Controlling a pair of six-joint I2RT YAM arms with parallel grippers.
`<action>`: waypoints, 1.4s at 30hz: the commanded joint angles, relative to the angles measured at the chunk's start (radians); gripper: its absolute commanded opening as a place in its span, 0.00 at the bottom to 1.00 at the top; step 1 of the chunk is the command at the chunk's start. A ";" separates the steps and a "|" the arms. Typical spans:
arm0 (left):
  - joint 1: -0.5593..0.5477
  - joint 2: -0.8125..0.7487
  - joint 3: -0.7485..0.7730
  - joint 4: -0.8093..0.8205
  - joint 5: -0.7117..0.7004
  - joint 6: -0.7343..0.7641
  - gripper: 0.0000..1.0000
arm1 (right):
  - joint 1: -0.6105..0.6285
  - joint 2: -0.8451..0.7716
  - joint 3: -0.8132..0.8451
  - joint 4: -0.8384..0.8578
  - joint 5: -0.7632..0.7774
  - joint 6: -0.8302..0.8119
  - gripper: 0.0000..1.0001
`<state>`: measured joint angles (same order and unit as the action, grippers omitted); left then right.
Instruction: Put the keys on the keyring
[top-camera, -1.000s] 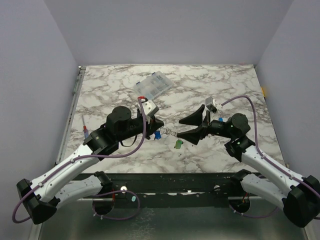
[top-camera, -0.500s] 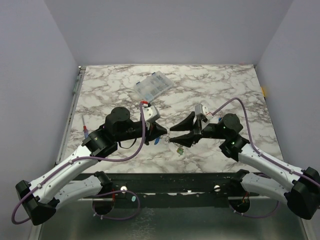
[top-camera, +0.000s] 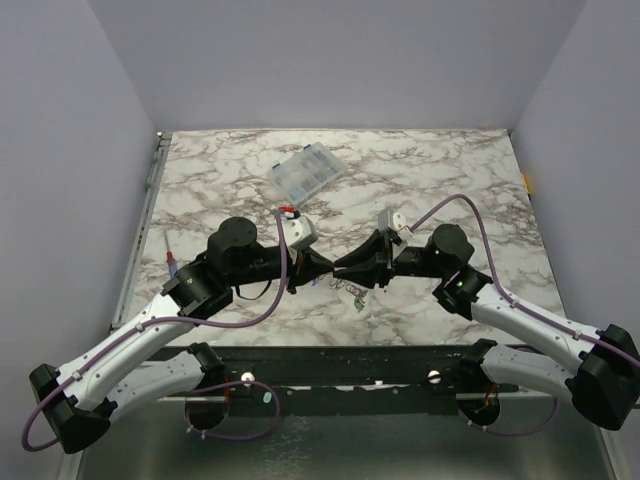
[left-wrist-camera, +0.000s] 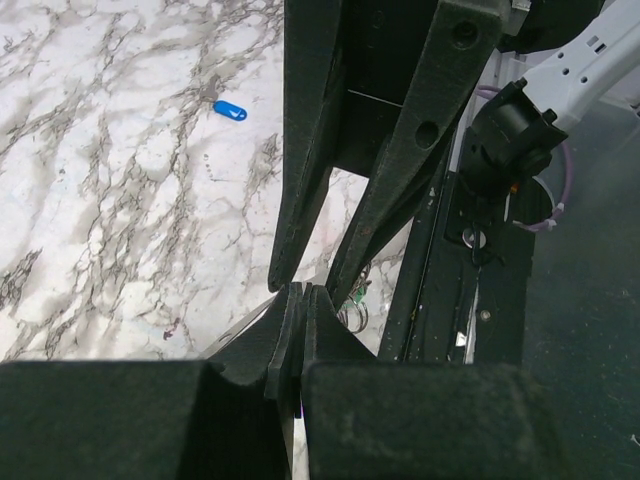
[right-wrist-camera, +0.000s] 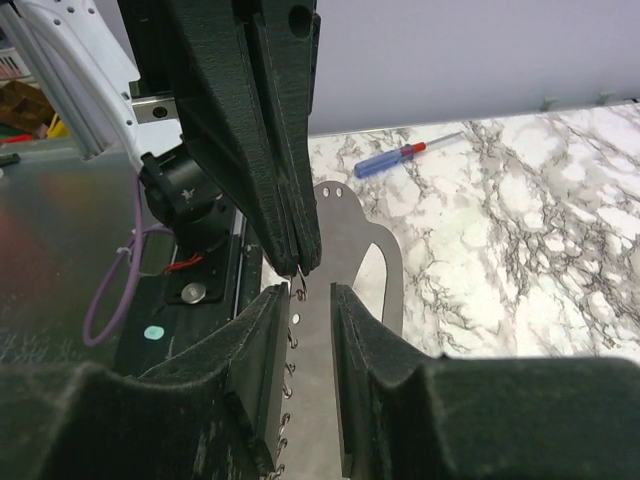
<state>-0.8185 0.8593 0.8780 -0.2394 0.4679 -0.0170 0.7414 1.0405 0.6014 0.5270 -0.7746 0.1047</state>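
Keyring (right-wrist-camera: 298, 290) dangling from the clamped-shut left fingers (right-wrist-camera: 250, 130), above the table (right-wrist-camera: 520, 220) near its front edge. Right fingers (right-wrist-camera: 255, 370) apart on either side, gripping nothing. Looks like the grab-the-ring step. Next up, a gentle squeeze without knocking it loose.

the right gripper (right-wrist-camera: 308, 305) reaches up toward the left gripper (right-wrist-camera: 299, 258), whose black jaws are pressed together, with a small wire loop (right-wrist-camera: 299, 291) at their tip. a thin chain (right-wrist-camera: 288, 372) runs down the narrow gap between the right fingers, in front of a grey plate (right-wrist-camera: 350, 230). a red-and-blue screwdriver (right-wrist-camera: 405, 156) lies farther back on the marble table (right-wrist-camera: 520, 220).
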 joint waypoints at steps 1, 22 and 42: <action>-0.004 -0.016 -0.010 0.053 0.038 0.002 0.00 | 0.010 0.008 0.030 -0.002 0.016 -0.010 0.31; -0.003 -0.003 -0.024 0.084 0.039 -0.011 0.00 | 0.019 0.016 0.023 0.058 -0.034 0.032 0.01; -0.004 -0.143 -0.015 0.013 -0.083 -0.008 0.74 | 0.019 -0.091 0.030 -0.128 0.089 -0.025 0.01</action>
<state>-0.8185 0.7631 0.8501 -0.1833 0.4385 -0.0406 0.7536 0.9840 0.6033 0.4515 -0.7444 0.1173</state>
